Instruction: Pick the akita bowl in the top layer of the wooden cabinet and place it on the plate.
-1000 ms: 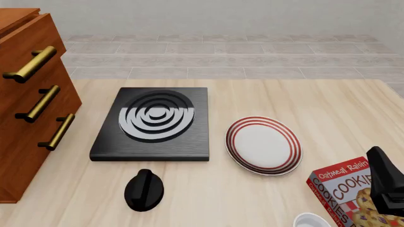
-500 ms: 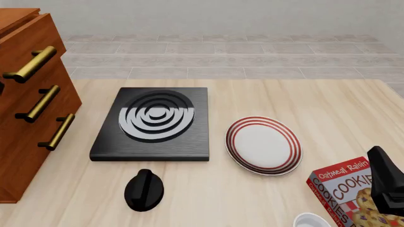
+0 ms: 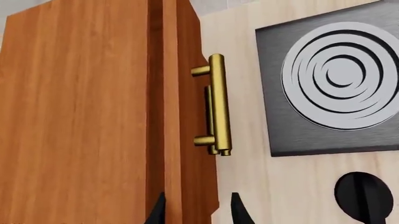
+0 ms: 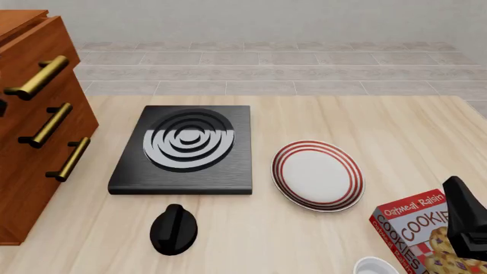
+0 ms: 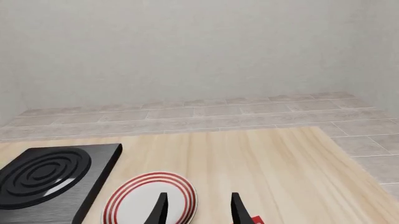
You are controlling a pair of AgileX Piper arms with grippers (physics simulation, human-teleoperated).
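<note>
The wooden cabinet (image 4: 31, 131) stands at the table's left, all three drawers shut. Its top layer (image 4: 38, 51) carries a brass handle (image 4: 34, 77). The akita bowl is hidden from every view. The plate (image 4: 317, 174), white with red rings, lies right of centre and also shows in the right wrist view (image 5: 149, 201). My left gripper (image 3: 196, 213) is open above the cabinet's front edge, fingers astride the drawer fronts, with the brass handle (image 3: 217, 105) ahead of them. My right gripper (image 5: 197, 209) is open and holds nothing, well to the right of the plate; its arm (image 4: 464, 220) is at the right edge.
A black stove (image 4: 182, 149) with white rings sits between cabinet and plate. A black knob-shaped object (image 4: 173, 228) lies in front of it. A cookie box (image 4: 418, 228) and a white cup (image 4: 377, 267) are at the front right, beside my right arm.
A dark bit of my left arm has edged into the front view's left border beside the cabinet. Nothing else has moved.
</note>
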